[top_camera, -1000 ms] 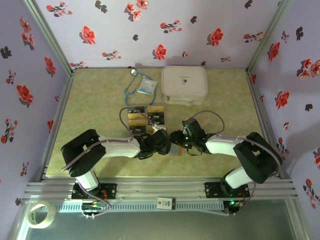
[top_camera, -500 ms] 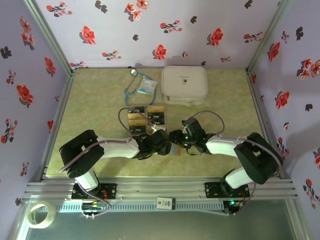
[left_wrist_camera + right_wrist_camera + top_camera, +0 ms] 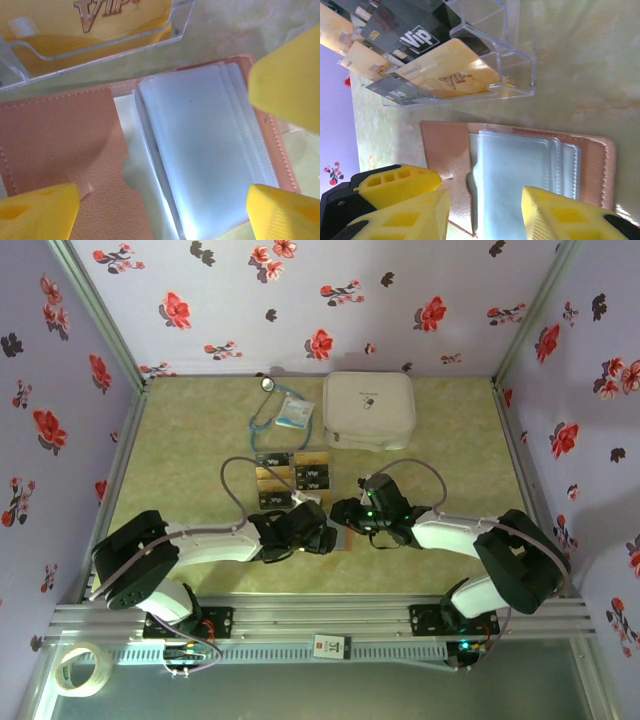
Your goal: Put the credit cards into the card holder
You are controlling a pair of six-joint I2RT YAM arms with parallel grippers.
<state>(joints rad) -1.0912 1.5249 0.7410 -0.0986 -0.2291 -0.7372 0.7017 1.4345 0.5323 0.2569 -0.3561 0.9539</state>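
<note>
The card holder lies open on the table, pinkish-brown with clear pockets turned up. In the top view only a strip of the card holder shows between the two grippers. My left gripper hovers over it, open, with nothing between its yellow fingers. From the other side my right gripper stands open above the pockets, close to the left one. The credit cards, black and gold, stand in a clear rack just beyond the holder.
The clear plastic rack holding the cards stands right behind the holder. A large white rounded case, a white-blue packet and a stethoscope lie at the back. Floral walls close in three sides.
My left gripper has opened wider and its arm has drawn back to the left. The right gripper has shifted slightly up and left. The card holder stays open.
</note>
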